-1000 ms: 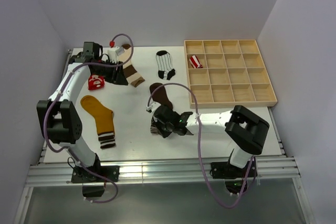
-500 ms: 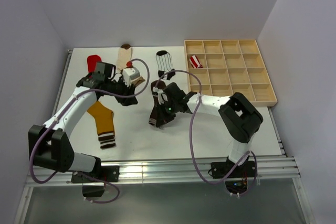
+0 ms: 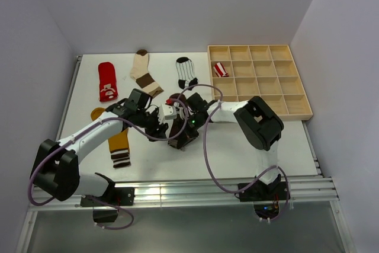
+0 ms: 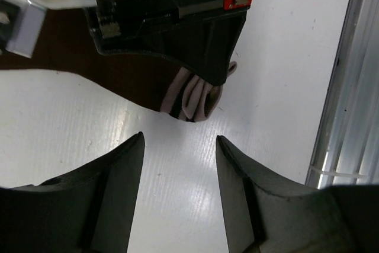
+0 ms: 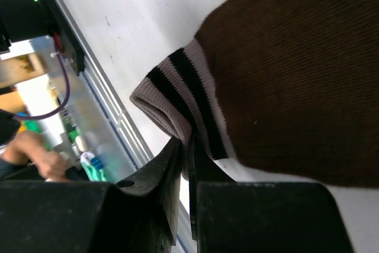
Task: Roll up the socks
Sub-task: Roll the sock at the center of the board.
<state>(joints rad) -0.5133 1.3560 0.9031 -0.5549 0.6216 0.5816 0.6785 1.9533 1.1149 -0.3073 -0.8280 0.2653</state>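
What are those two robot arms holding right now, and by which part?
On the right arm, the jaws pinch the dark brown fabric sock by its striped cuff. On the left arm, the jaws stand open, holding nothing.

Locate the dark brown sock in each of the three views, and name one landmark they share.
Top external: dark brown sock just left of and below picture centre.
Left wrist: across the top, striped cuff hanging mid-frame.
Right wrist: fills the right half, cuff at centre.
Shared landmark: the striped cuff, pinched by the right hand.
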